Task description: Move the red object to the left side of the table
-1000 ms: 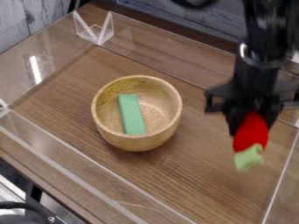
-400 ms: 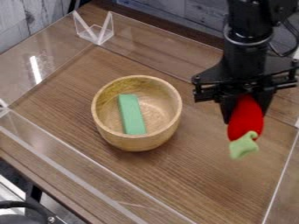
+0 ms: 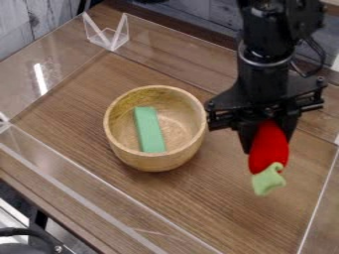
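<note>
One gripper [image 3: 265, 127] hangs over the right part of the table [image 3: 172, 203] in the camera view; its jaws stand partway open, spread by the red toy [image 3: 271, 151] that they have hold of, one finger to each side of it. The toy hangs steeply, slightly tilted, its bright red body below the dark fingers and its pale green stub at the bottom, pointing down toward the wood; whether the stub touches the wood or is just above it, I cannot tell. The upper end of the toy is hidden among the gripper parts.

To the left of the gripper in the view sits the bowl [image 3: 117, 142], round and wooden, near the middle of the table; the green block [image 3: 149, 129] lies inside it, flat and long, running roughly up and down the view, about midway between the bowl's left and right sides. The bowl's right rim is close beside the gripper's left-hand parts in the view; the toy itself is apart from the bowl, to its right and a little lower in the picture.

Toward the top left stands a small clear rack [image 3: 106, 38]; black cables [image 3: 30, 226] run by the lower left corner, outside the tabletop.
</note>
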Motion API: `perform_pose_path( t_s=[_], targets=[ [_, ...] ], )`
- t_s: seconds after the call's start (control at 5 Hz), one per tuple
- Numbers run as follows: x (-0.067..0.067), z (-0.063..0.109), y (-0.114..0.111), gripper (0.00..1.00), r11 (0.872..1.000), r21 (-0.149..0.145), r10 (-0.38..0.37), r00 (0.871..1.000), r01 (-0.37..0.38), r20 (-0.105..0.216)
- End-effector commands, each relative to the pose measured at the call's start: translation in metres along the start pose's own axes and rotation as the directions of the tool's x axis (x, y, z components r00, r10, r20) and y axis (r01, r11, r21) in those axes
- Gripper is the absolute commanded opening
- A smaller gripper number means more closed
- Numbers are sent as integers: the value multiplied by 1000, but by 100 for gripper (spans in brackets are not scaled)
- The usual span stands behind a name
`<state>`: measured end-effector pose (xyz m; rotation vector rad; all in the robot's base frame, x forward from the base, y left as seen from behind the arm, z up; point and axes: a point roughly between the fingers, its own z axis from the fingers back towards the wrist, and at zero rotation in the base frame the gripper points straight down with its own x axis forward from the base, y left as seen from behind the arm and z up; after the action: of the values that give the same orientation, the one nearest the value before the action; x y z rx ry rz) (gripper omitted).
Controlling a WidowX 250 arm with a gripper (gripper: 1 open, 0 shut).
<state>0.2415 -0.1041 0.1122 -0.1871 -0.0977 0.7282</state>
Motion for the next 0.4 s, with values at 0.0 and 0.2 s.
perform_pose_path(
  t_s=[0.0, 0.2],
  targets=[
    [-4, 12, -3, 0, 998, -52, 31, 999, -29, 34],
    [-2, 24, -6, 0, 998, -59, 11, 999, -9, 30]
  ],
)
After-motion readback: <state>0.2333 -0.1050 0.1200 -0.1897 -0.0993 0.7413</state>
